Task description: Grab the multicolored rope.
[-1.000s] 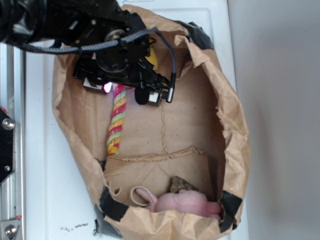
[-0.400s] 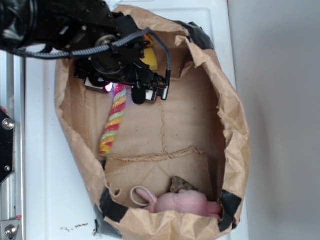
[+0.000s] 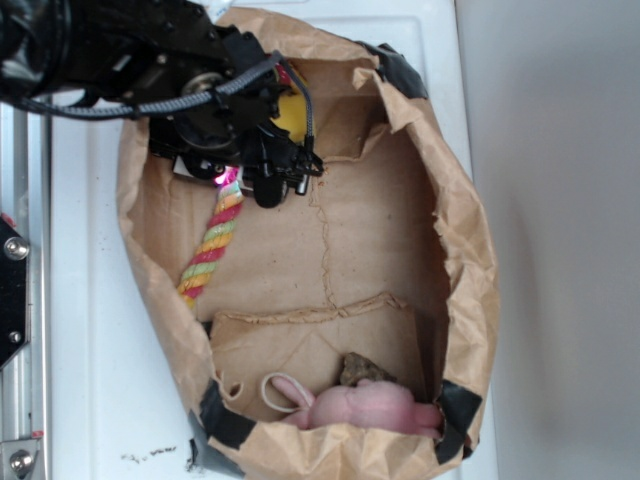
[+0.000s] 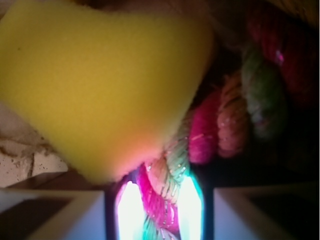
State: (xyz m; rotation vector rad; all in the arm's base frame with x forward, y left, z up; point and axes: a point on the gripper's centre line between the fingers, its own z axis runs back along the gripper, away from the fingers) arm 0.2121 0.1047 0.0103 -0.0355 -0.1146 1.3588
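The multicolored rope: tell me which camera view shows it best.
The exterior view: the multicolored rope runs from under the gripper diagonally across the paper bag floor, free end visible. The wrist view shows only a blurred stretch pinched between the lit fingers, beside the yellow sponge.

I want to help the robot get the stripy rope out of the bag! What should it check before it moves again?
1. Rope between the claw fingers: ok, wrist view shows it pinched there.
2. Grip firm enough to lift: cannot tell.
3. Yellow sponge clear of the claw: not ok, it sits right against the rope.
4. Rope's loose end free: ok, it lies against the paper bag's left side wall.
5. Pink plush toy out of the way: ok, at the bag's far end.
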